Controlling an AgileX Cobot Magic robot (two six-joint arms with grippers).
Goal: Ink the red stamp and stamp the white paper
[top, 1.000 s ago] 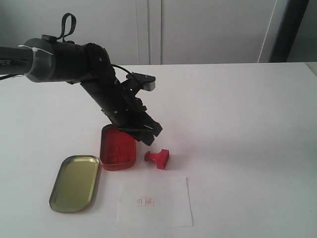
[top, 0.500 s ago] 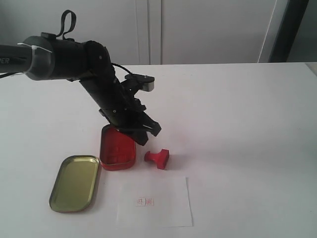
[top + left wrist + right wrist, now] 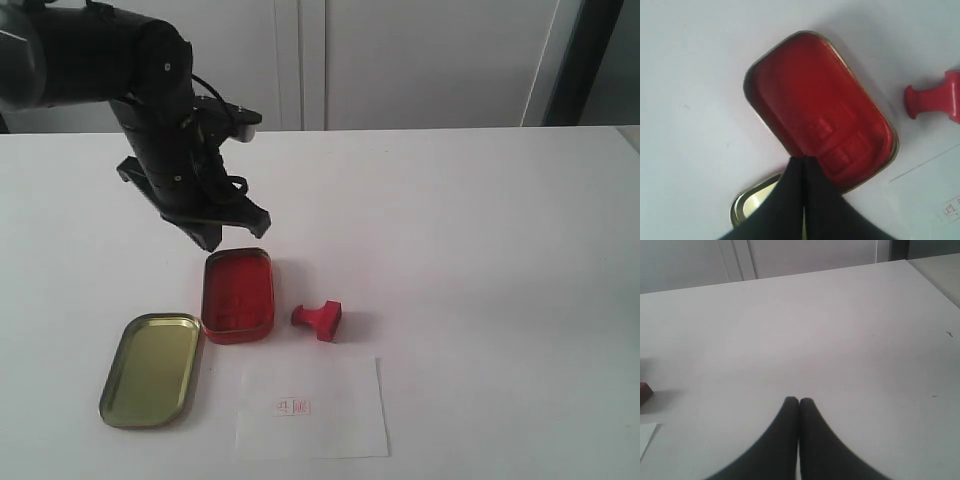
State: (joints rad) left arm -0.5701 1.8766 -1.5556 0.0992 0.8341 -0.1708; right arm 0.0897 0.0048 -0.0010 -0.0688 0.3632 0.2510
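Observation:
The red stamp (image 3: 319, 320) (image 3: 935, 100) lies tipped on its side on the table, between the open red ink tin (image 3: 238, 294) (image 3: 822, 107) and the white paper (image 3: 313, 407) (image 3: 935, 195). A small red print marks the paper near its middle. My left gripper (image 3: 232, 228) (image 3: 803, 159) is shut and holds nothing; it hangs raised above the table just behind the ink tin, apart from the stamp. My right gripper (image 3: 799, 401) is shut and empty over bare table; it does not show in the exterior view.
The tin's gold lid (image 3: 151, 368) (image 3: 752, 202) lies open side up left of the ink tin. The white tabletop (image 3: 470, 250) stretches bare to the right. White cabinet doors stand behind the table's far edge.
The left arm has lifted and drawn back to the left, away from the stamp and ink tin, which is now fully uncovered. Stamp, tin, lid and paper have not moved.

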